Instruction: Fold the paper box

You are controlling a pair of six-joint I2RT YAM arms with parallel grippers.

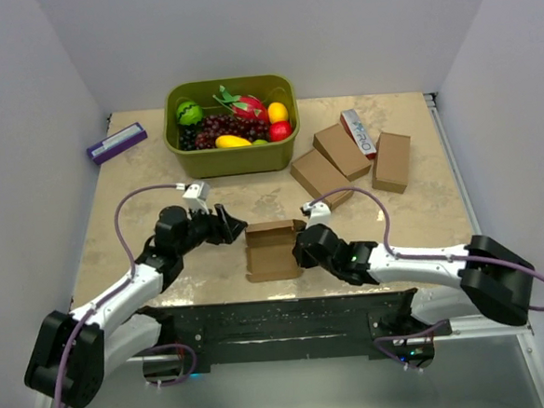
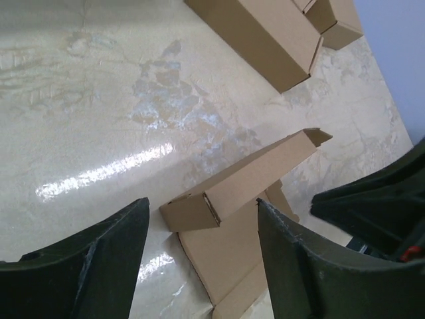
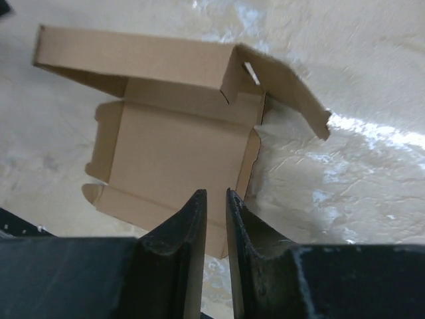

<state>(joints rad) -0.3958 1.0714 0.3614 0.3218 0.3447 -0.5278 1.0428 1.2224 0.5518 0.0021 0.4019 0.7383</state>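
Just on the near side of the green basket [image 1: 232, 160], level with its right half: paper box [image 1: 273, 252], base flat, far wall raised, side flaps loose. Nearer than the basket's middle, left gripper [image 2: 202, 207], spread wide around that wall's end. Off the basket's right corner, right gripper [image 3: 216, 196], narrowed to a slit; cannot tell whether pinching cardboard. Risks: unpinned, may skid under a push; closed carelessly, could crush the thin wall.

My left arm [image 1: 120, 294] & right arm [image 1: 425, 260]: white links, black joints, purple cable [image 1: 140, 193] looping off each (pale cam block [image 1: 195, 193] at wrist). Tool fingers [image 3: 179, 246] dark, matte, tapered.
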